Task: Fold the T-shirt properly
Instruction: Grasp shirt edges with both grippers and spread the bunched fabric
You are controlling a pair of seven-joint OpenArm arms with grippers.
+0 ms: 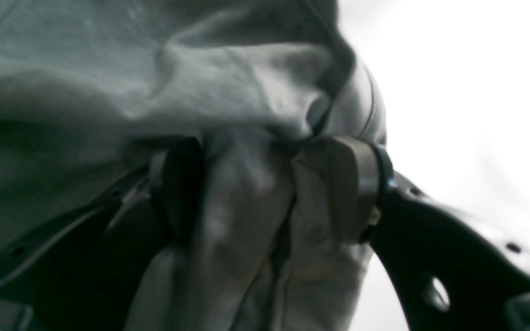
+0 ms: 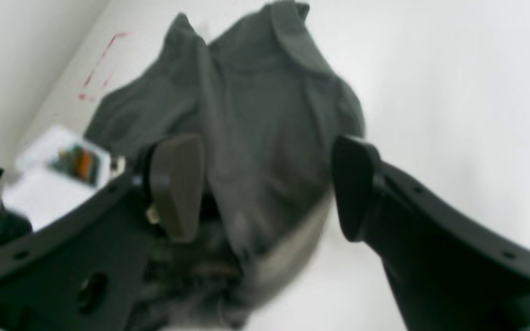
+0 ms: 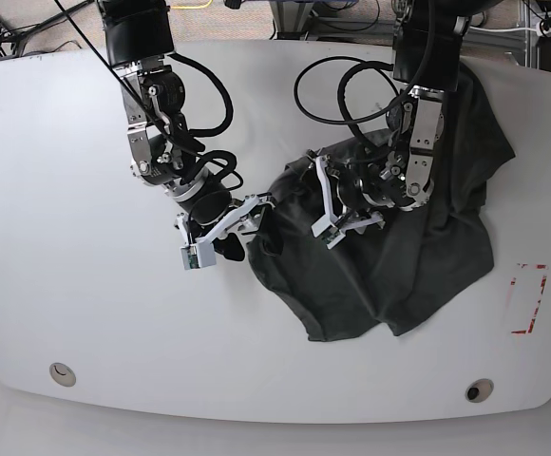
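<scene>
White worktop (image 3: 85, 313): shirt (image 3: 418, 256) crumpled, long axis diagonal; my left tool (image 1: 246, 188) pinches it, right tool (image 2: 265, 188) agape.

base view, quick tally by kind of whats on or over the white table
T-shirt: 1
grippers: 2, left gripper and right gripper
red tape mark: 1
round table holes: 2, and
total: 6

Looks like a robotics lab setup to me. You've got a big white rounded table (image 3: 66, 285) with two black arms mounted at the far edge, loose black cables (image 3: 337, 90) looping off them, red tape marks (image 3: 529, 299) on the tabletop, and metal equipment frames (image 3: 304, 14) on the floor behind.
</scene>
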